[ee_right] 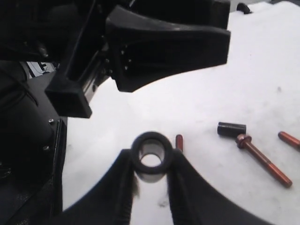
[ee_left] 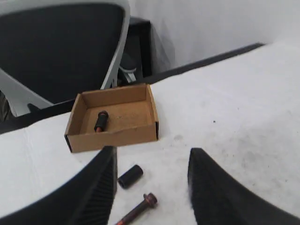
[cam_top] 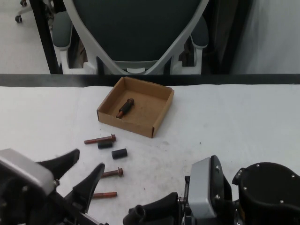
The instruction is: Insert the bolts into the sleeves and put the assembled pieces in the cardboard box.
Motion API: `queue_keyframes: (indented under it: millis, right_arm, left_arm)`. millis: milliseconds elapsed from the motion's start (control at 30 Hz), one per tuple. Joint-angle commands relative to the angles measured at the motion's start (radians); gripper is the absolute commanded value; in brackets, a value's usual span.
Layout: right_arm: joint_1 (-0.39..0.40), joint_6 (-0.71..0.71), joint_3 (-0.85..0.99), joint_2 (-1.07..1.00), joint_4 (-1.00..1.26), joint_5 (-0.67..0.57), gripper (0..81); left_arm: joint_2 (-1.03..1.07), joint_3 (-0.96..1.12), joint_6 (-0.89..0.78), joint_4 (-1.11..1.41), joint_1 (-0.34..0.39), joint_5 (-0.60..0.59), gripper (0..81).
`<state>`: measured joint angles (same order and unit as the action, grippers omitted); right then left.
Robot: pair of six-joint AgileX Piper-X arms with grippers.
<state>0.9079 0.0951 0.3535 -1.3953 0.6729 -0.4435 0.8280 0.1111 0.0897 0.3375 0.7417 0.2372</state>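
Sleeve [ee_right: 150, 139]: black, pinched between right gripper [ee_right: 150, 161] fingers, bore toward wrist camera. Position: near edge of bench [cam_top: 234, 126]; lifted clear of surface. Left gripper [ee_left: 151, 180]: fingers spread wide, holding nothing, above loose sleeve [ee_left: 130, 176] and bolt [ee_left: 139, 210]. High view: three bolts loose on bench, second loose sleeve [cam_top: 104, 145] just beside farthest one, all on near side of cardboard box [cam_top: 124, 123]. Box holds one assembled piece [cam_top: 125, 108], lying flat. Office chair [cam_top: 136, 28] beyond bench.
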Motion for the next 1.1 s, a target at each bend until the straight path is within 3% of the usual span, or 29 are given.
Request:
queue_keyframes:
  millis: [0,167,767,900,1067]
  right_arm:
    - [-0.005,0.004,0.005,0.007,-0.035,-0.004,0.2]
    - [-0.005,0.004,0.005,0.007,-0.085,-0.004,0.2]
    - [-0.005,0.004,0.003,0.007,-0.249,-0.019,0.2]
    - [-0.005,0.008,0.003,0.007,-0.255,-0.019,0.2]
    - [-0.005,0.018,0.003,0.007,-0.255,-0.054,0.2]
  left_arm:
    - [-0.005,0.018,0.001,-0.050,-0.001,0.009,42.8]
    - [-0.005,0.153,-0.029,-0.414,-0.001,0.006,42.4]
    - [-0.005,0.327,-0.164,-0.765,0.001,0.000,40.7]
    - [-0.005,0.400,-0.149,-0.901,0.001,0.000,38.3]
    - [-0.005,0.472,-0.008,-1.066,0.001,0.000,38.3]
